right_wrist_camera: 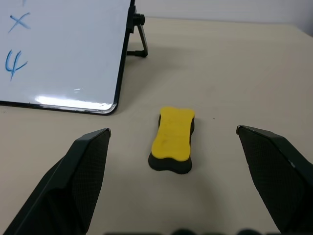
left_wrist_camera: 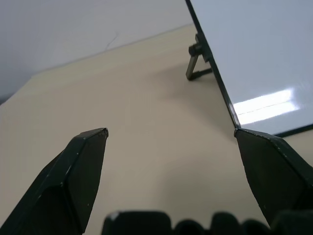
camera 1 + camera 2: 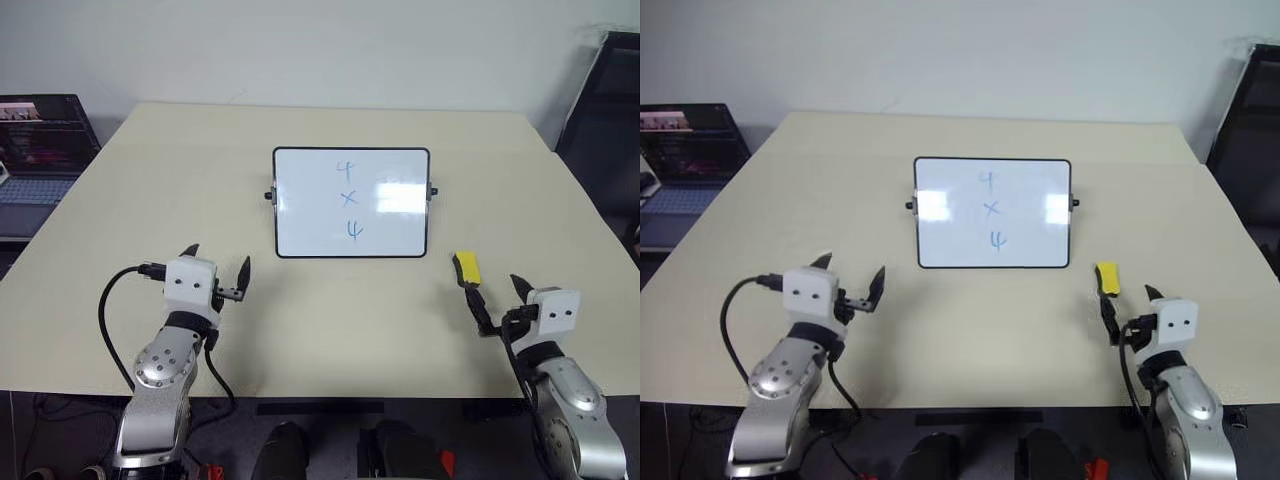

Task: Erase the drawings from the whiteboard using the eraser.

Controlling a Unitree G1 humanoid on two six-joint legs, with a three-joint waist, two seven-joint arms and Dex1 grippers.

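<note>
The whiteboard (image 3: 300, 210) stands propped on the beige table (image 3: 180, 170), its face tilted back. Blue drawings (image 3: 348, 198) run down its middle in a column: a "4", an "x" and a "4"-like figure. The yellow eraser (image 3: 467, 267) lies flat on the table just off the board's lower right corner. My right gripper (image 3: 494, 288) is open, level, a short way nearer than the eraser; in the right wrist view the eraser (image 1: 172, 138) lies ahead between the spread fingers, untouched. My left gripper (image 3: 218, 256) is open and empty, in front of the board's lower left corner.
A laptop sits beyond the table's left edge. A dark chair-like frame (image 3: 605, 100) stands past the right edge. The board's small black stand and knob (image 1: 139, 34) stick out at its side.
</note>
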